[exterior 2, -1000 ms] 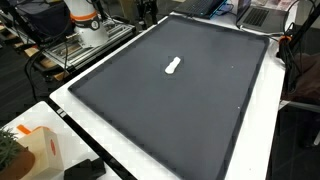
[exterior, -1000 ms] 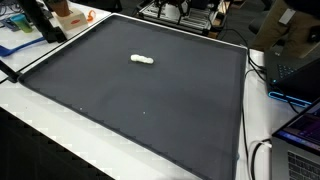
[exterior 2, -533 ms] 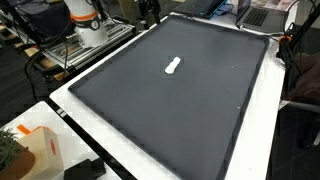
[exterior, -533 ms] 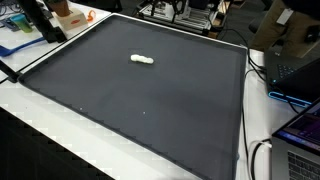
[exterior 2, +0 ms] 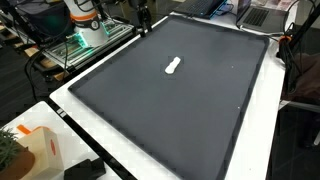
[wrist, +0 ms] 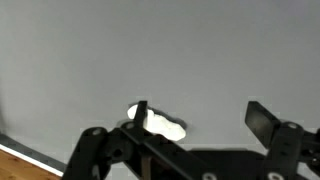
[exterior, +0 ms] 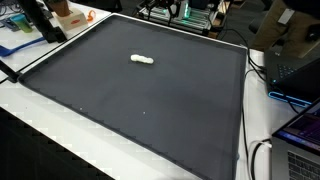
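Note:
A small white elongated object (exterior: 142,60) lies on a large dark mat (exterior: 150,110), towards its far side; it also shows as the white object (exterior 2: 173,66) on the mat (exterior 2: 180,110). In the wrist view my gripper (wrist: 200,118) hangs open well above the mat (wrist: 160,50), with nothing between its fingers. The white object (wrist: 160,126) appears just beside the left finger (wrist: 140,112), partly hidden behind it. The arm's white and orange body (exterior 2: 85,14) stands beyond the mat's far edge.
A white table border (exterior 2: 110,140) rims the mat. An orange and white box (exterior 2: 38,150) and a plant (exterior 2: 8,150) sit at one corner. Laptops (exterior: 300,140) and cables (exterior: 262,150) crowd one side. A black stand (exterior: 40,22) rises near orange items (exterior: 68,12).
The arm at the mat's far edge has shifted slightly, and a green glow now shows there. The white object has not moved and the gripper stays open.

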Motion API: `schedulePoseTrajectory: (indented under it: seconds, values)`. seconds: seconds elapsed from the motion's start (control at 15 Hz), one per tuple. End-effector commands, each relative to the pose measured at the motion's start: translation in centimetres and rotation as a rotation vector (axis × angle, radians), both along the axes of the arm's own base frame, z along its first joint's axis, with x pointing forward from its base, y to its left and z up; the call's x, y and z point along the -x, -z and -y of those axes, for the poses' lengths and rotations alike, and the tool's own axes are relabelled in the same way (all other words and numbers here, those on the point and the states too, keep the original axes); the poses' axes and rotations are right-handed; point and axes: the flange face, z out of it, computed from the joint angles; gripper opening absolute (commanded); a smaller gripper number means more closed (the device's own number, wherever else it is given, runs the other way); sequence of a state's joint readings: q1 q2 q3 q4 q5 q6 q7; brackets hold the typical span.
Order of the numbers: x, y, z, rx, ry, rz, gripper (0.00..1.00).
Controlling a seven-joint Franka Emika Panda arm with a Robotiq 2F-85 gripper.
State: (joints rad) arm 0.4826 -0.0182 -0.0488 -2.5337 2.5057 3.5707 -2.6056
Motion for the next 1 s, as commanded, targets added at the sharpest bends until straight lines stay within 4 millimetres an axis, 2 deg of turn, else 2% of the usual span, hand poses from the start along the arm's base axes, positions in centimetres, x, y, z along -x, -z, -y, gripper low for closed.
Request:
schedulePoseTrajectory:
  seconds: [0.0, 0.07, 0.13, 0.4, 0.93]
  values:
    - [2.0, 1.0, 1.9, 0.044, -0.180, -0.035, 1.00]
    - [3.3, 1.7, 0.0, 0.049, -0.220, -0.044, 1.00]
    - [1.1, 1.1, 1.3, 0.043, -0.114, -0.037, 1.00]
    - [2.7, 1.9, -0.4, 0.054, -0.190, -0.058, 1.00]
    - [2.7, 1.8, -0.4, 0.056, -0.197, -0.053, 1.00]
